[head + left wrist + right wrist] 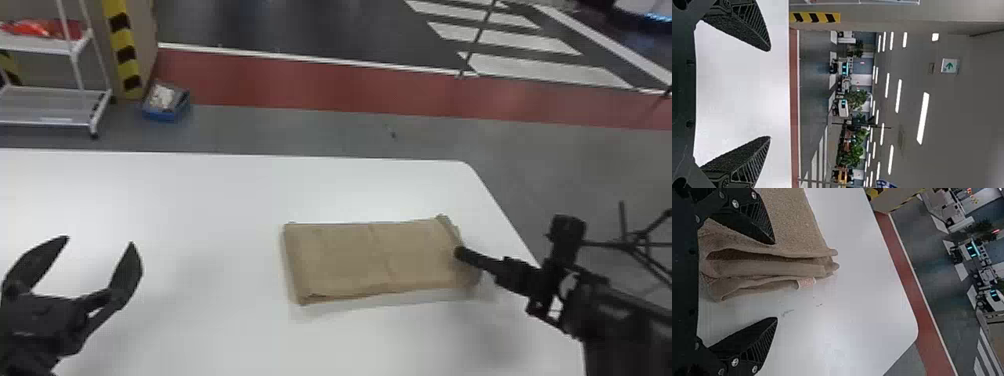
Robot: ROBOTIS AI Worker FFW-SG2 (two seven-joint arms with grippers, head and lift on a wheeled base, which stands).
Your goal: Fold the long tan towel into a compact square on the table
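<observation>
Left gripper [100, 240] points forward, 2 fingers [128, 270] spread; right gripper [461, 253], also spread, slants toward the towel [350, 257].

A white rack [52, 107] holds something red [45, 28]. A blue box [161, 116] sits by a yellow and black post [120, 31]. Green plants [853, 153] are far away.

A white table [200, 195] with a rounded corner is seen across the lower part of the head view. On it, just right of the frame's centre, the tan towel [350, 260] is laid, folded into a rectangle.
</observation>
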